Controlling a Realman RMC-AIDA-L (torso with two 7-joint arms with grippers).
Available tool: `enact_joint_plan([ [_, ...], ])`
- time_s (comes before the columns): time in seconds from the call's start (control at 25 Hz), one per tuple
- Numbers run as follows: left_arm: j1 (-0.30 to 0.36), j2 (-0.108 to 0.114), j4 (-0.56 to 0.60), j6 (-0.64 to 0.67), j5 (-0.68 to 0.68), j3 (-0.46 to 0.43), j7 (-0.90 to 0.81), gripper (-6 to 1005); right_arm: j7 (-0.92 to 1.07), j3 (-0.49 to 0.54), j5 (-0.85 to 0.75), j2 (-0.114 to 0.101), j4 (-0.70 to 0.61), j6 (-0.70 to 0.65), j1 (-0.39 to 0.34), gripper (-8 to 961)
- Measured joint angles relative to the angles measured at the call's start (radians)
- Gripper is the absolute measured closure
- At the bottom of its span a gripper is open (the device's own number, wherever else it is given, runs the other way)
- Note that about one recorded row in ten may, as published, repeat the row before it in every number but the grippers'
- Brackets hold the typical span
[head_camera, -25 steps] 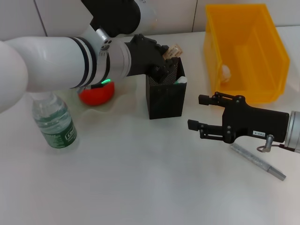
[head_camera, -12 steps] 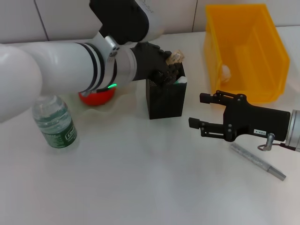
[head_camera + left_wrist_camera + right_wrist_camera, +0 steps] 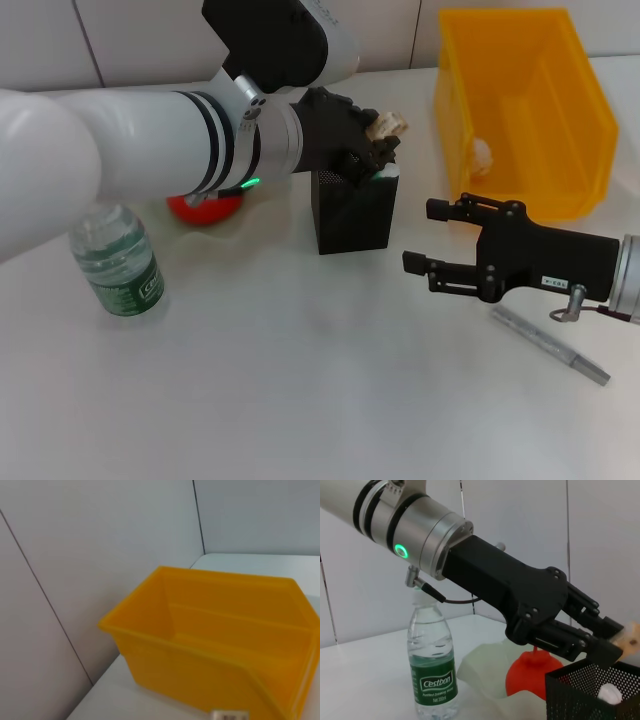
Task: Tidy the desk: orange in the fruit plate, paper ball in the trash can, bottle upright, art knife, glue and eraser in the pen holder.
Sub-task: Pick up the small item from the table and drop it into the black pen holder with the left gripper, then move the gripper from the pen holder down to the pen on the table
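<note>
bottle: stood upright at table's left
orange: sat in fruit plate
left gripper: clamped on eraser, held above pen holder
right gripper: fingers spread, nothing held, beside pen holder
art knife: laid on table under right gripper
trash can: placed far right

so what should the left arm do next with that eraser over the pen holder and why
Probably ease the left gripper down a little and open it. It holds the pale eraser just above the rim of the black mesh pen holder, so a release there should drop it inside. The right gripper hangs open beside the holder, clear of it.
</note>
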Motion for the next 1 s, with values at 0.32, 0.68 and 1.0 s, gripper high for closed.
enact_joint_plan([
  [0.32,-0.002,0.000,0.000,-0.001,0.000,-0.002,-0.002,567,0.000,0.000,0.000,0.000,0.000,-0.001,-0.002,185],
  [0.68,0.013,0.001,0.050,0.024,0.009,-0.003,0.002,279,0.000,0.000,0.000,0.000,0.000,-0.002,-0.008,184],
  [1.0,0.111,0.010,0.230,0.071,0.011,-0.022,0.057,186,0.000,0.000,0.000,0.000,0.000,-0.002,-0.013,185],
])
